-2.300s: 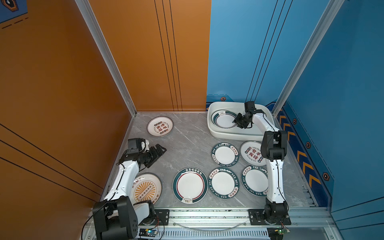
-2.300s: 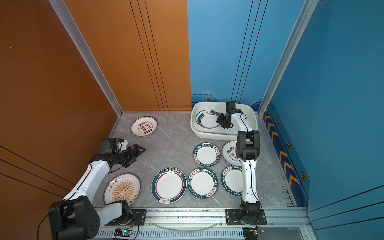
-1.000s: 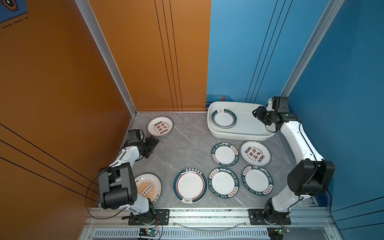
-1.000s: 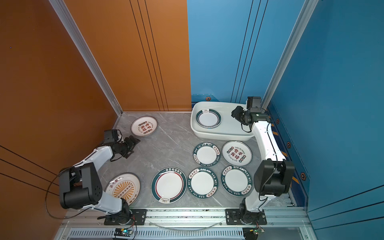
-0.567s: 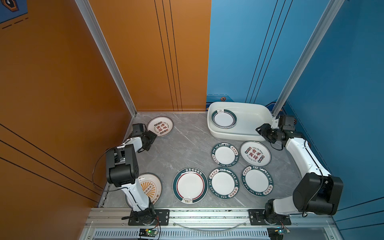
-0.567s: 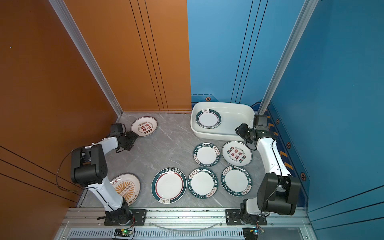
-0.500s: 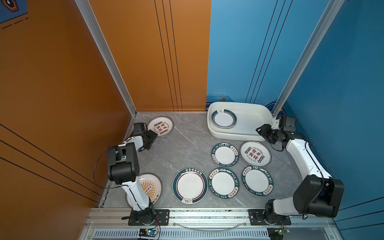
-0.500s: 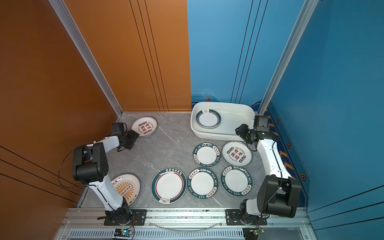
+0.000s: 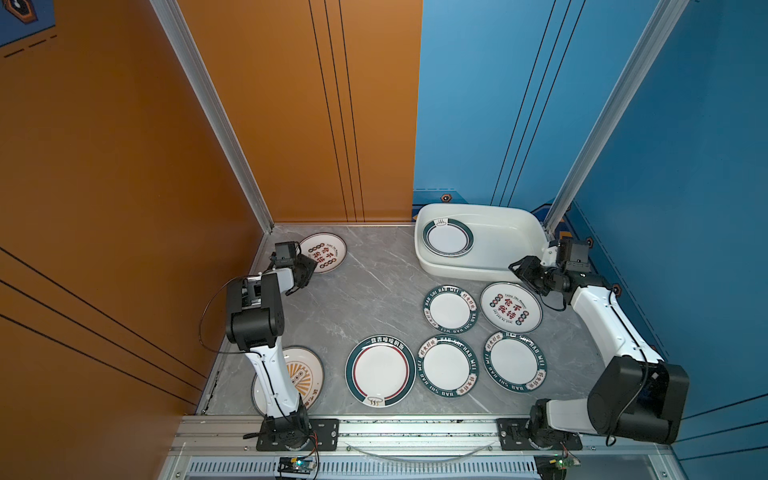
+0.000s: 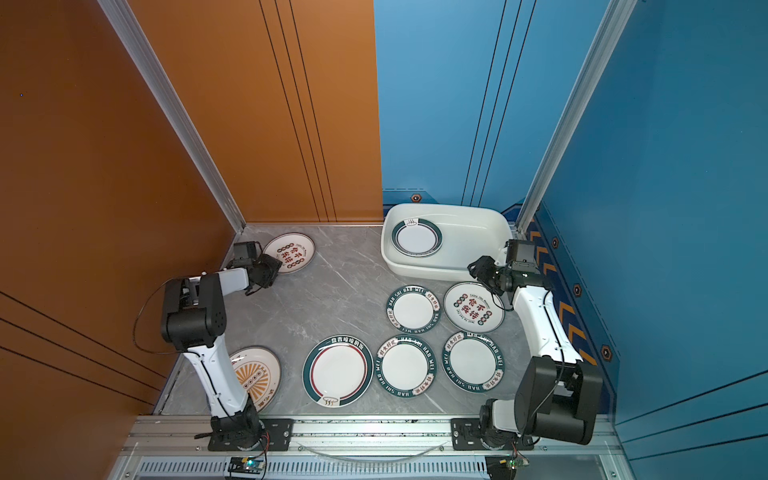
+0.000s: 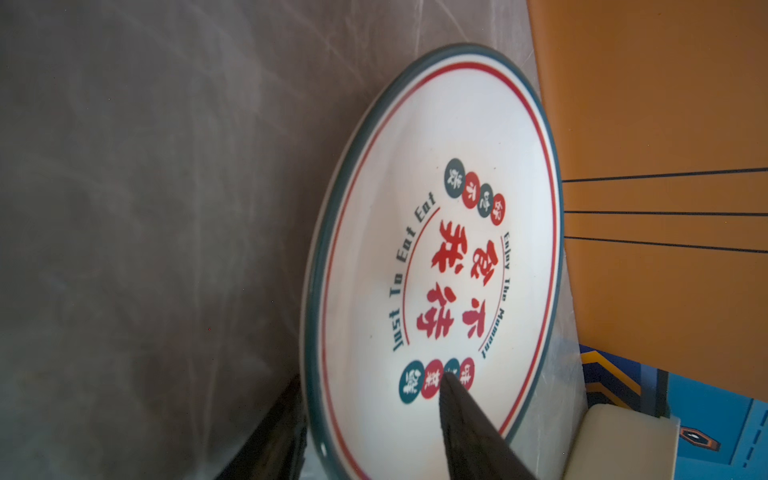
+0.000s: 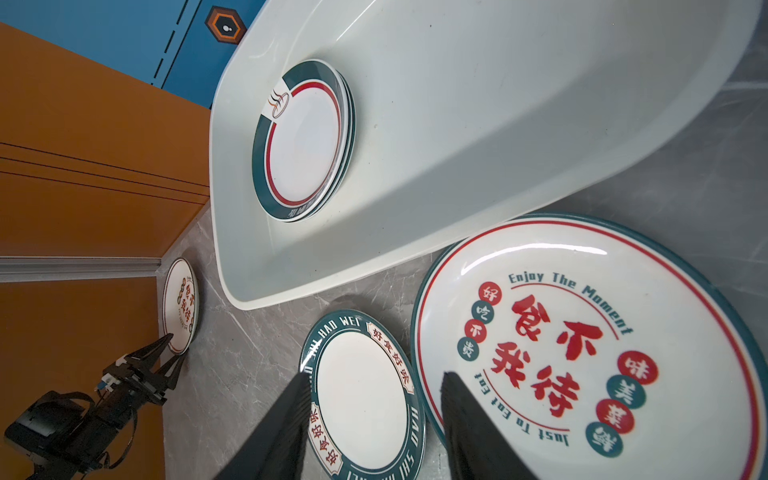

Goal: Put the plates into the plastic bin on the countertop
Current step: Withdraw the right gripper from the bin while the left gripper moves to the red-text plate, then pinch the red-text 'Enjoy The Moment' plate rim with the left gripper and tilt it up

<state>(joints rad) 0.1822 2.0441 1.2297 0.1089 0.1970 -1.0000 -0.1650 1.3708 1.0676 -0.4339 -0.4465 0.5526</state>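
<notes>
Far L first. Your sunburst plate (image 9: 308,374) lies flat at the near L corner of the countertop (image 9: 374,291), half hidden behind the L arm's upright link.

Further back on that side, your L gripper (image 9: 305,270) is down low at the near edge of the L red-character plate (image 9: 326,251), which sits in the back corner by the orange wall. On the L wrist cam, one finger (image 11: 465,424) lies over the plate's face w/ its tip by the row of dots. The other finger is outside the rim, so the jaws straddle the edge, part way apart. Whether they actually pinch it, I can't tell.

Mid-table now: the big red-ring plate (image 9: 380,370) sits flat in the front row. R of it come the front-mid lettered plate (image 9: 448,365) and the front-R lettered plate (image 9: 514,360), side by side. The rear lettered plate (image 9: 451,308) is just behind them. All are flat, rims close together.

Back R, the plastic bin (image 9: 507,241) stands against the blue wall w/ a stack of green-rim plates (image 9: 448,238) in its L half. The R wrist cam shows more than one rim there; exact count unclear.

Just in front of the bin's R end, the R red-character plate (image 9: 511,307) lies flat beside the rear lettered one. Your R gripper (image 9: 520,275) hangs over that plate's far edge, by the bin's near R corner. Its jaws are approx half apart w/ nothing btw them.
</notes>
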